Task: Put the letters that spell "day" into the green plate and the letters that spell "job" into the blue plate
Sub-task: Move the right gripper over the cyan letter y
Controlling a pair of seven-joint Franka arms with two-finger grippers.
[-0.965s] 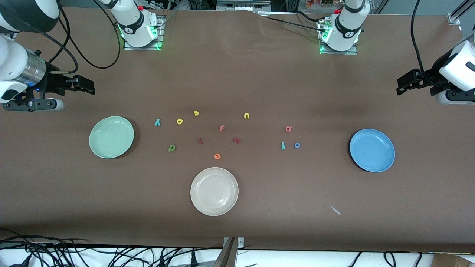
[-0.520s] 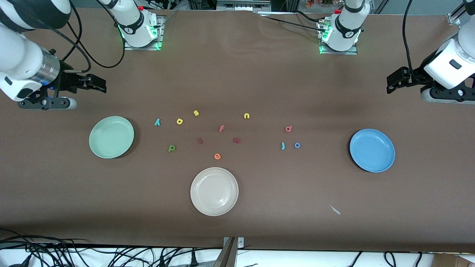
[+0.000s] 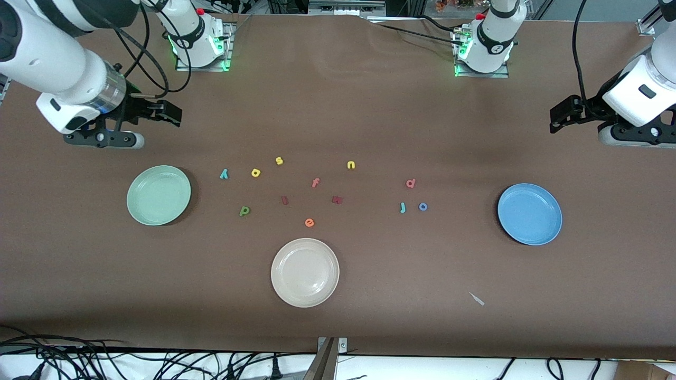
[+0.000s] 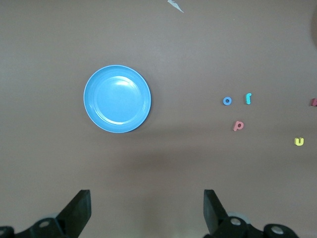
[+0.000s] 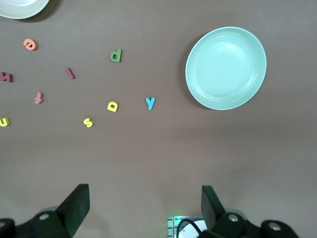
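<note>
Bare brown table (image 3: 369, 111) lies wide between the robot bases and the scattered letters, with nothing standing on it. The right gripper (image 3: 171, 112), fingers spread and empty, hangs over bare table above the green plate (image 3: 158, 195); the left gripper (image 3: 560, 117), likewise spread, hangs over bare table above the blue plate (image 3: 529, 214). The teal "y" (image 3: 224, 173) and yellow "a" (image 3: 255, 172) sit apart with room around each. The teal "j" (image 3: 403, 207) and blue "o" (image 3: 423, 207) lie close together. The cream-white plate (image 3: 304, 272) sits nearer the camera than the letters.
</note>
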